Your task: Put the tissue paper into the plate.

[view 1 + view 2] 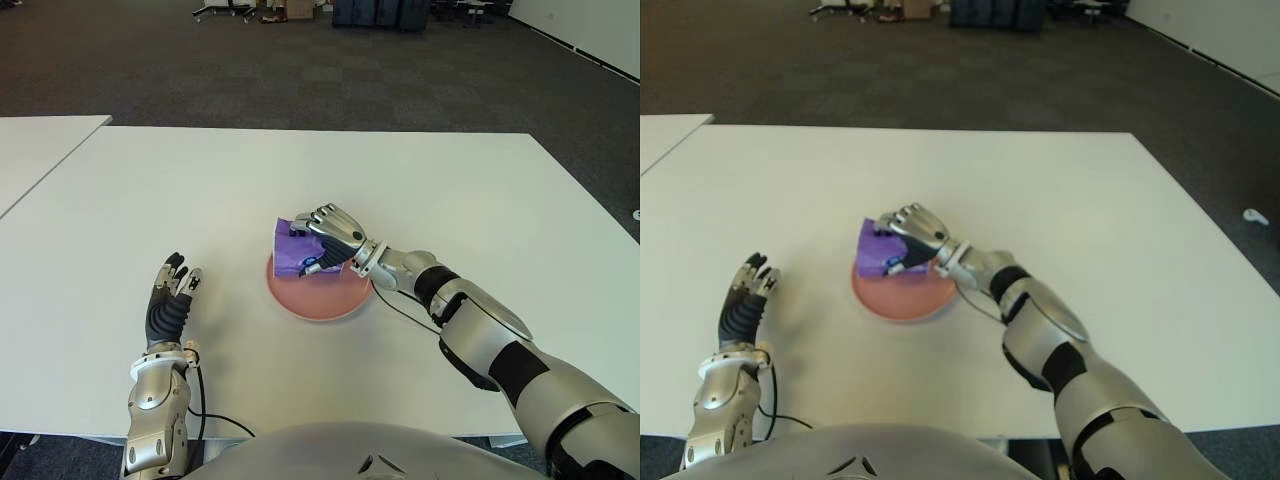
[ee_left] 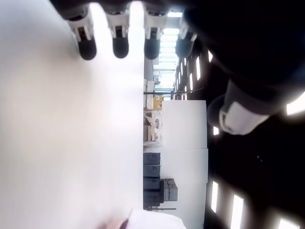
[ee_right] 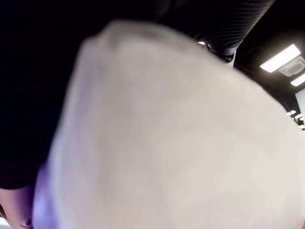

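Tissue paper (image 1: 296, 250), the purple pack, sits at the far edge of the pink plate (image 1: 318, 298), with my right robot hand (image 1: 330, 238) curled over it and gripping. From the head cameras it looks soft and light, so I'd guess it squashes easily; holding it across the top seems fine. My left robot hand (image 1: 172, 296) shows over the white worktop (image 1: 450, 190), left of the plate. Left wrist camera: straight fingers (image 2: 87, 47), holding nothing. Right wrist camera: a pale blur, purple at one corner.
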Tool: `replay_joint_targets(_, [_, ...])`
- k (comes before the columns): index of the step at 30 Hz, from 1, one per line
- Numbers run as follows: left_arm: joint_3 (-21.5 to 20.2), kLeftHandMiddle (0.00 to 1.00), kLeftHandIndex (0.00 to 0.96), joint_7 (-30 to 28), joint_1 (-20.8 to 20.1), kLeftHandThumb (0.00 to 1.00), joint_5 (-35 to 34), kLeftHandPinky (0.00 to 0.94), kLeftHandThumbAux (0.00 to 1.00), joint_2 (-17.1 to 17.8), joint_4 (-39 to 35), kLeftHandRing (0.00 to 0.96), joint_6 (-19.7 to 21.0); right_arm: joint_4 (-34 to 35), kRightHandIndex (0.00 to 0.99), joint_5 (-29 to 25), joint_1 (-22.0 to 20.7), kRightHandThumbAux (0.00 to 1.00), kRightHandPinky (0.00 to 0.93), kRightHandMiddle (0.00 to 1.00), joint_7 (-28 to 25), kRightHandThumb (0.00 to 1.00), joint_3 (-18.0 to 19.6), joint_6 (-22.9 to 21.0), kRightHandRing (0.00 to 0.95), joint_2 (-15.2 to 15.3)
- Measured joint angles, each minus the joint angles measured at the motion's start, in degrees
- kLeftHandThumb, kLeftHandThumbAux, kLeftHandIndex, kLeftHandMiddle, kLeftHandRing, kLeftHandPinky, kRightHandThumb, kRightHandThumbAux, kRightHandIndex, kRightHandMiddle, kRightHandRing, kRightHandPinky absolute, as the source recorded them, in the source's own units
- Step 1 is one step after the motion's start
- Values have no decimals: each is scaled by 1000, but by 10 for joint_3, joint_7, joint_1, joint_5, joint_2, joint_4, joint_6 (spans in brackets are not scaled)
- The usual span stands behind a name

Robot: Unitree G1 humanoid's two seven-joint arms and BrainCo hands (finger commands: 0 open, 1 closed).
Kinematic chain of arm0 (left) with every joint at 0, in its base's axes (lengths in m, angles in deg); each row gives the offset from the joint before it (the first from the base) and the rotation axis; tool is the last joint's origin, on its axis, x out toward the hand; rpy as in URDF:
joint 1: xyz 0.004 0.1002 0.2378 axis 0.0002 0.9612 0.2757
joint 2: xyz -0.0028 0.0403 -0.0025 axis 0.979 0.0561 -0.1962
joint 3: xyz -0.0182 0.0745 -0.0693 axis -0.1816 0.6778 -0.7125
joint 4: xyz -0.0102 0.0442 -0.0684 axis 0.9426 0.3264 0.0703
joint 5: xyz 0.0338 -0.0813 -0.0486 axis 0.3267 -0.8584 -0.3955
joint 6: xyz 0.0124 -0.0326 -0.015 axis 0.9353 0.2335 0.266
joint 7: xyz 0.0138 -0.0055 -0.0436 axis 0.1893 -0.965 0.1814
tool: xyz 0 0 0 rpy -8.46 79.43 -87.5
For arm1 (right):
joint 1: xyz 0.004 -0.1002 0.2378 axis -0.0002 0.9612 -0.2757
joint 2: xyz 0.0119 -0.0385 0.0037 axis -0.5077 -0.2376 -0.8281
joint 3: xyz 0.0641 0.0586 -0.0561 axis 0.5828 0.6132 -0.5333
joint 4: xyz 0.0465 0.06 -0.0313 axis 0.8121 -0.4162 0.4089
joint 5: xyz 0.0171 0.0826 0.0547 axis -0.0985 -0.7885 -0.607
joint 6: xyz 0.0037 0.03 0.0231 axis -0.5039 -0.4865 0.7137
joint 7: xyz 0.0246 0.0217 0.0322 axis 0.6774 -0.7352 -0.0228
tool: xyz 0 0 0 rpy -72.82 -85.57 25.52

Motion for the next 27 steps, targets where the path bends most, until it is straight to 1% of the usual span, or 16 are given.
replay_joint_targets(4, [3, 0, 0, 0, 0, 0, 2, 15, 543, 0, 0, 0, 0, 4, 402, 9, -5, 675, 828, 536, 2, 855, -13, 0, 845, 4])
replay_joint_targets(8, [5, 0, 0, 0, 0, 0, 2, 14, 542, 0, 0, 0, 0, 4, 402, 9, -9, 675, 828, 535, -6, 855, -15, 0, 842, 6])
replay_joint_targets(18, [7, 0, 0, 0, 0, 0, 2, 37, 539, -1, 0, 3, 0, 5, 403, -8, -16, 674, 830, 536, -51, 856, -5, 0, 844, 12])
replay_joint_targets(27, [5, 0, 0, 0, 0, 1, 2, 19, 539, -1, 4, 0, -2, 8, 404, -22, -20, 674, 836, 537, -84, 857, 8, 0, 855, 20])
